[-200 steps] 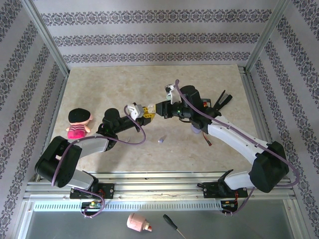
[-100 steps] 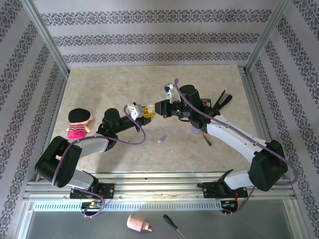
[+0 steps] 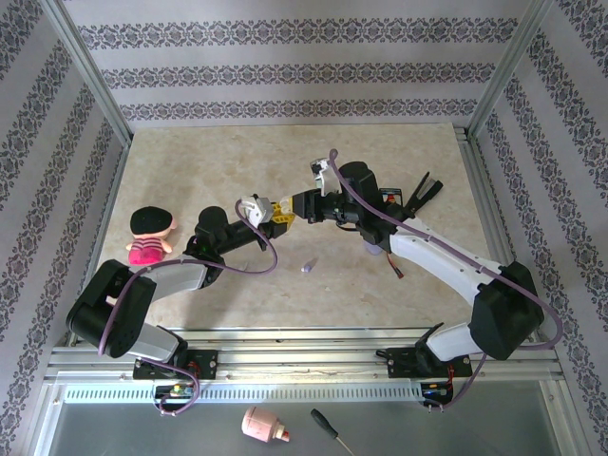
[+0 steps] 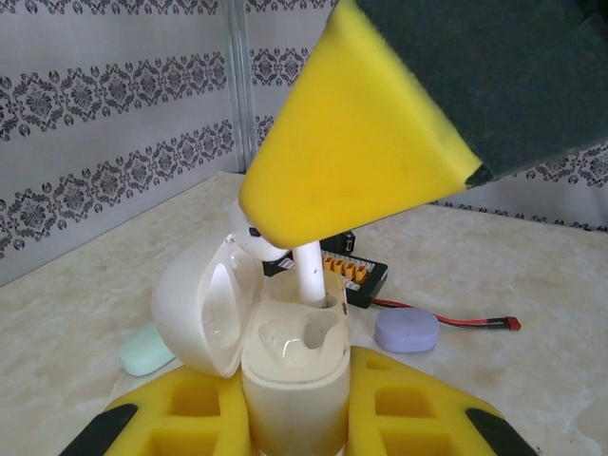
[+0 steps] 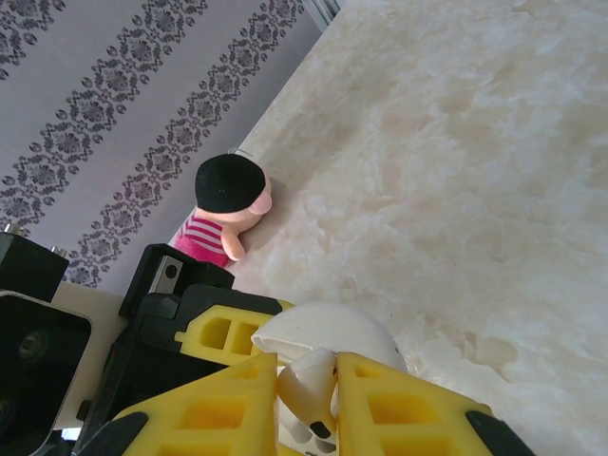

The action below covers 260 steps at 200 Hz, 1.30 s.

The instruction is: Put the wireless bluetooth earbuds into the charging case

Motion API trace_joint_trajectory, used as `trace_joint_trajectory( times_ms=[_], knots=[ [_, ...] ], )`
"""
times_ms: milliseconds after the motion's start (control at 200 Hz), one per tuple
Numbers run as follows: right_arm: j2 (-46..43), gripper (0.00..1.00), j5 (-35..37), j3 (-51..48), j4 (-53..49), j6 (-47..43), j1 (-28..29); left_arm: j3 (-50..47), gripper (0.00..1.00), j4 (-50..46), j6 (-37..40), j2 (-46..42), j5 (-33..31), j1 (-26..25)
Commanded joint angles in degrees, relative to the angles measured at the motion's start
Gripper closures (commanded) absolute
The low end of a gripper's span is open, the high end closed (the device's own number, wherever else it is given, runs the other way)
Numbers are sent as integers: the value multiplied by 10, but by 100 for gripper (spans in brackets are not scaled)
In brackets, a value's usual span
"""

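L gripper (image 3: 276, 215) clamped on open case (image 4: 290, 380); R gripper (image 5: 305, 394) pinching white earbud (image 4: 309, 271), stem in slot.

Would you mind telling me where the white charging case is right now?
The white charging case sits lid-open in the left gripper, near the middle of the table in the top view, below the white earbud held by the right gripper.

Plush doll (image 3: 150, 235), screwdriver (image 3: 328, 429), pink bottle (image 3: 264, 426)
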Motion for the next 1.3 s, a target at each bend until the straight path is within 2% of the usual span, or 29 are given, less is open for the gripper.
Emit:
trace_joint_trajectory(
  times_ms=[0, 180, 345, 550, 615, 969, 1139, 1294],
  knots=[
    [4, 81, 0, -14, 15, 11, 3, 6, 100, 52, -11, -5, -10, 2],
    [4, 81, 28, -32, 23, 19, 3, 5, 100, 61, -13, -2, -41, 2],
    [13, 78, 57, -35, 12, 19, 3, 6, 100, 67, -16, -1, -32, 2],
    [4, 66, 113, -20, -22, 19, 3, 5, 100, 59, -11, -4, -16, 2],
    [3, 58, 122, -12, -38, 14, 2, 6, 100, 59, -12, -4, -11, 1],
    [-13, 28, 67, -20, -1, 33, 0, 1, 100, 63, -1, 6, -16, 1],
    [-15, 21, 55, -11, -6, 58, -12, -6, 100, 62, 26, 12, -18, 1],
    [-6, 21, 51, 4, -26, 72, -17, -10, 100, 60, 46, 14, -24, 1]
  ],
)
